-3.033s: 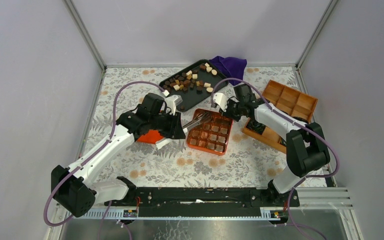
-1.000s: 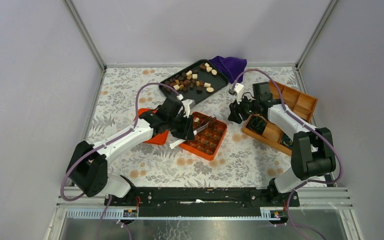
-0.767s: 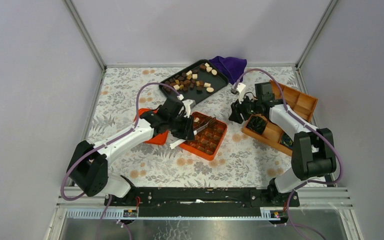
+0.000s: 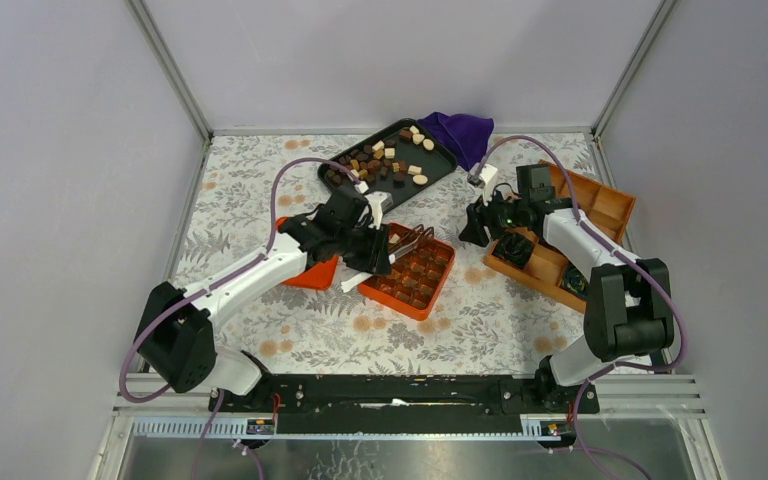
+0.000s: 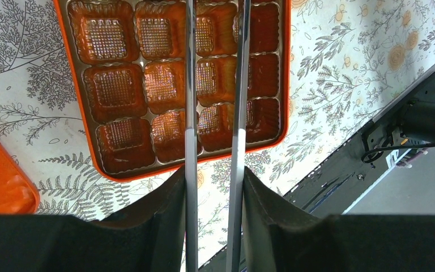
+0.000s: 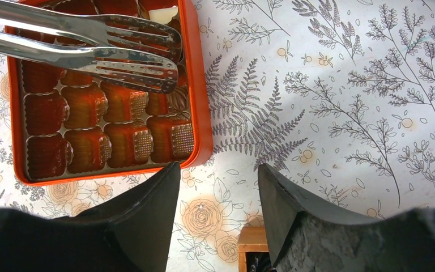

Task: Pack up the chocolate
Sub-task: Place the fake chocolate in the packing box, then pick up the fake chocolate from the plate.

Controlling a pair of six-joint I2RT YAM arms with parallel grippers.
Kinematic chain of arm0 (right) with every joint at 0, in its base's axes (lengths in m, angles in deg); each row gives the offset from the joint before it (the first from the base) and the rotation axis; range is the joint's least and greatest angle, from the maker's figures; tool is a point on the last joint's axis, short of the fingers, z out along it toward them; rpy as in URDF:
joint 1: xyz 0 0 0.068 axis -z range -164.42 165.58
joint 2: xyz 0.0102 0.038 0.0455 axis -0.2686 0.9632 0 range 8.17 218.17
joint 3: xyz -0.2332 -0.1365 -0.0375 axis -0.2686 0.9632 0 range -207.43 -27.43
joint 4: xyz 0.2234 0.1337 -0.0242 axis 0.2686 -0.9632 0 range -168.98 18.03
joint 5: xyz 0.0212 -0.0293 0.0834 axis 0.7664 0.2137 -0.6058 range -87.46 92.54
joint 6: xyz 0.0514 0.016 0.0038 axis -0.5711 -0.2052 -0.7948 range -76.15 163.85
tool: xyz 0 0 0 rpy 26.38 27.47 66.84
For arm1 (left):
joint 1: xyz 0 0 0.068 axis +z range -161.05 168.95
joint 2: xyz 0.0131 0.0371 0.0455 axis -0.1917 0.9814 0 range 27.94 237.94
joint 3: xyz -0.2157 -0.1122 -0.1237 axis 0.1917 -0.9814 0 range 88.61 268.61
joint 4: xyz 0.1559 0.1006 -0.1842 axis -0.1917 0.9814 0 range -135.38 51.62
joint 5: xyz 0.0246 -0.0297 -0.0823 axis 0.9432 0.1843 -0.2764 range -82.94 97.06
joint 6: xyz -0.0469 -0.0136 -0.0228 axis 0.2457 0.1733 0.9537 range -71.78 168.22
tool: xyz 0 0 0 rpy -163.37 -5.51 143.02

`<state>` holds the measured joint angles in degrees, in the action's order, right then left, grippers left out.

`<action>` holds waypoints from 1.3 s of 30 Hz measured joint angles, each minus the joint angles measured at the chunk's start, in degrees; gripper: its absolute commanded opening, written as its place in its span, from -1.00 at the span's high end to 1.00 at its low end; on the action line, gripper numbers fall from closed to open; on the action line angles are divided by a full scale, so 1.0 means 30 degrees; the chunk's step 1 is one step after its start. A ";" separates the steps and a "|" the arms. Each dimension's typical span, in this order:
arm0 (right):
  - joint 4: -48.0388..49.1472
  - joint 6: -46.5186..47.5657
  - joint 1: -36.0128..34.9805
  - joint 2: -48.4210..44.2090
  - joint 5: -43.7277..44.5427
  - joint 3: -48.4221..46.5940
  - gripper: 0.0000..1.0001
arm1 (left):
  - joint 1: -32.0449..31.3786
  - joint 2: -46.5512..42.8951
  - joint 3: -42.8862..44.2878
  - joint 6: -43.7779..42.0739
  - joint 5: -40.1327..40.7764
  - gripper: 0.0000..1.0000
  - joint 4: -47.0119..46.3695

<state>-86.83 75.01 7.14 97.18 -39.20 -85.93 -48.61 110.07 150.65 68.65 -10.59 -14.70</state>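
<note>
Flowered cloth (image 6: 328,85) lies open beside box rim (image 6: 204,113) — tongs (image 6: 130,67) (left gripper's (image 5: 212,175)) overhang.

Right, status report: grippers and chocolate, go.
Left gripper shut on tongs, tips over orange box. Right gripper open, empty, beside it. Chocolate mostly on black tray; one cream piece boxed. Nothing in the way.

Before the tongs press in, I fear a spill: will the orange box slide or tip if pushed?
Probably slides rather than tips: the box is low, wide and flat on the table. Likely light, maybe flexible: its glossy liner looks thin and mostly empty.
</note>
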 measured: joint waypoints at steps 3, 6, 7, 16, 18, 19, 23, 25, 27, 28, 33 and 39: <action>-0.0015 0.0000 0.0044 0.0000 0.0000 0.0000 -0.21 | 0.0000 0.0022 0.0000 -0.0073 0.0000 0.17 0.0066; -0.0015 0.0000 0.0095 -0.0015 -0.0007 0.0000 -0.21 | 0.0000 0.0029 0.0029 -0.0095 0.0044 0.17 0.0095; -0.0029 0.0000 0.0117 -0.0015 -0.0022 0.0000 -0.21 | 0.0000 0.0029 0.0087 -0.0087 0.0073 0.17 0.0146; -0.1224 -0.0423 0.0313 -0.0080 -0.1348 -0.0277 -0.26 | 0.2543 0.0211 0.2892 -0.0051 0.0197 0.19 0.0386; -0.1632 -0.0685 0.0415 -0.0175 -0.1625 -0.0583 -0.28 | 0.3672 0.0663 0.3621 -0.0044 0.0284 0.20 0.0328; -0.1872 -0.0874 0.0503 -0.0233 -0.1807 -0.0816 -0.28 | 0.4248 0.1005 0.4000 -0.0036 0.0284 0.20 0.0335; -0.2572 -0.1574 0.1027 -0.0437 -0.2310 -0.1690 -0.28 | 0.5974 0.3213 0.5727 -0.0138 0.0415 0.20 0.0488; -0.2936 -0.1814 0.1290 -0.0466 -0.2463 -0.2047 -0.28 | 0.6441 0.4561 0.6739 -0.0262 0.0685 0.19 0.0823; -0.3242 -0.2018 0.1515 -0.0466 -0.2492 -0.2310 -0.28 | 0.6608 0.5705 0.7694 -0.0379 0.1049 0.19 0.1290; -0.3337 -0.2091 0.1617 -0.0466 -0.2492 -0.2361 -0.28 | 0.6659 0.6309 0.8211 -0.0459 0.1260 0.19 0.1559; -0.3548 -0.2390 0.1894 -0.0466 -0.2492 -0.2368 -0.29 | 0.6666 0.7934 0.9471 -0.0794 0.2310 0.18 0.2616; -0.3818 -0.2521 0.1953 -0.0459 -0.2506 -0.2368 -0.29 | 0.6666 0.9311 1.0346 -0.1224 0.3082 0.16 0.3439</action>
<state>-98.28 67.44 12.99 95.81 -46.72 -93.04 -28.62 138.00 181.69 64.98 -1.34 -4.39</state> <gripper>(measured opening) 0.644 0.417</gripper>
